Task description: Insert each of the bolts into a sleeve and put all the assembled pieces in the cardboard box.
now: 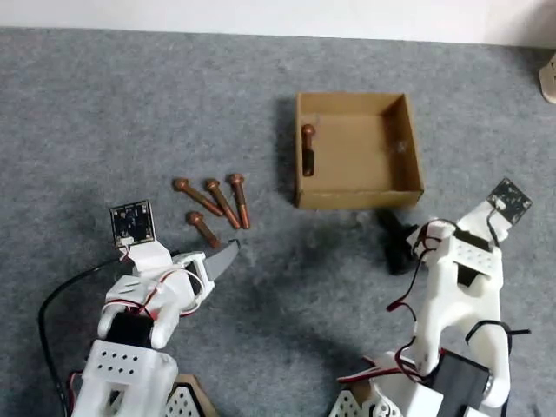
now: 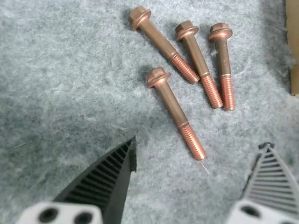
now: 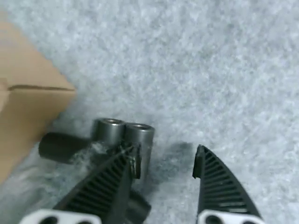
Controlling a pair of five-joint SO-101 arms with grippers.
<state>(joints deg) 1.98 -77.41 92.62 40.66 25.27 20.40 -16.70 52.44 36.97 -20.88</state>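
Several copper bolts [image 1: 217, 201] lie loose on the grey carpet, left of the cardboard box [image 1: 404, 139]. One bolt with a dark sleeve on it [image 1: 307, 149] lies inside the box along its left wall. My left gripper [image 1: 217, 261] is open just short of the nearest bolt [image 2: 175, 112], whose threaded tip lies between the fingers [image 2: 112, 182]. Several dark sleeves [image 3: 139, 140] cluster by the box's front right corner [image 3: 28, 107]. My right gripper [image 3: 166, 153] is open over them, one finger [image 3: 110, 182] in front of the sleeves and bare carpet between the tips.
The three other bolts [image 2: 201, 60] lie side by side beyond the nearest one. A white object [image 1: 549, 78] sits at the far right edge. A pale wall runs along the back of the carpet.
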